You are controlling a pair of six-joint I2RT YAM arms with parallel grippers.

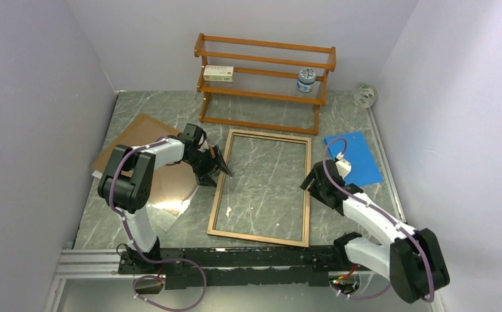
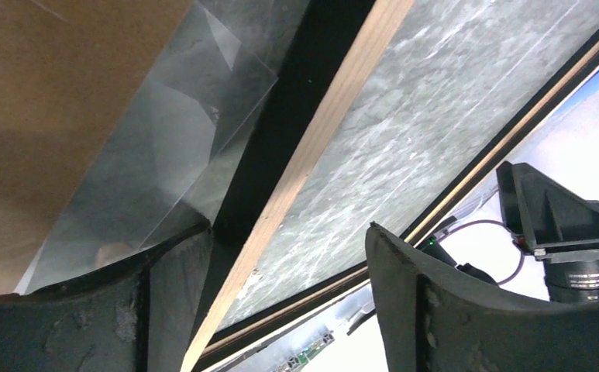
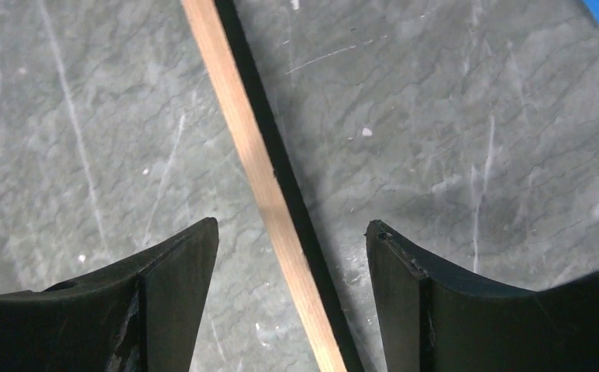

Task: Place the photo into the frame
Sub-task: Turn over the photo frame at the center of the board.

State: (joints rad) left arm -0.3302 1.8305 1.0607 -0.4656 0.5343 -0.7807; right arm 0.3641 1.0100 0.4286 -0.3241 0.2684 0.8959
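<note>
Frame [image 1: 258, 238] lies flat mid-tabletop [image 1: 358, 214], wood-brown back up, marble showing through the opening. Left gripper [image 1: 217, 172] straddles the left rail, jaws open, not pinching it. Right gripper [image 3: 292, 225] does the same on the right rail, jaws open with a gap on both sides of the wood. The photo is hard to place: a pale sheet [image 1: 175, 207] pokes out from under the brown board [image 1: 138, 133], left of the frame. That is probably it, though no printed face shows. A clear sheet [image 2: 164, 147] sticks out from the board's edge just beside the left rail.

Risks: the rails are thin, so uneven closing could skew or drag the frame. A one-sided lift could twist it. The left jaws sit close to the clear sheet and could catch and slide it. The photo, if buried, may crease when pulled free.

Count: one frame, one clear sheet, one brown board, one blue sheet [image 1: 355, 156], one shelf rack [image 1: 264, 88] holding one box [image 1: 218, 73] and one jar [image 1: 306, 80], and one tape roll [image 1: 365, 95].
</note>
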